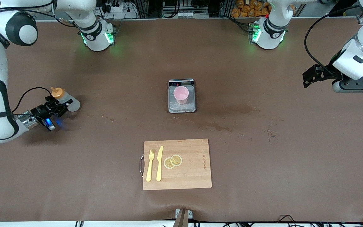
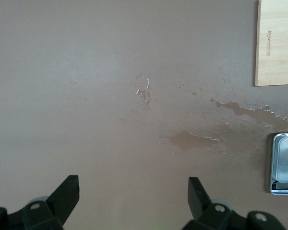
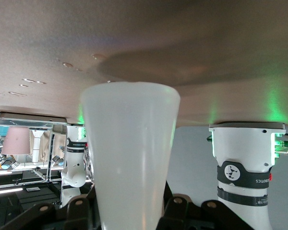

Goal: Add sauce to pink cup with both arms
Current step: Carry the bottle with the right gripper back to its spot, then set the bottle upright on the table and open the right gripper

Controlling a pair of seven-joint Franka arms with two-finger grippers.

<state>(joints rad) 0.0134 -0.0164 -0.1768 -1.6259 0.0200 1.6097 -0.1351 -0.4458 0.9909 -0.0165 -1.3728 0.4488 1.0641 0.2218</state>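
The sauce bottle point(image 1: 69, 102), translucent with an orange cap, is held upright in my right gripper point(image 1: 59, 107), low over the table at the right arm's end. In the right wrist view the bottle point(image 3: 129, 153) fills the space between the jaws of the right gripper point(image 3: 129, 213). The pink cup point(image 1: 181, 94) stands upright on the steel scale point(image 1: 171, 107) at mid-table and also shows in the right wrist view point(image 3: 17, 140). My left gripper point(image 1: 306, 79) is open and empty, up in the air over the left arm's end of the table; in the left wrist view the left gripper point(image 2: 133, 191) is over bare table.
A wooden cutting board point(image 1: 194, 176) with a yellow fork point(image 1: 150, 165), a knife point(image 1: 159, 164) and lemon slices point(image 1: 172, 161) lies nearer the front camera than the scale. Wet stains point(image 1: 219, 126) mark the table beside the scale. The scale point(image 2: 278, 163) and the board point(image 2: 278, 43) show in the left wrist view.
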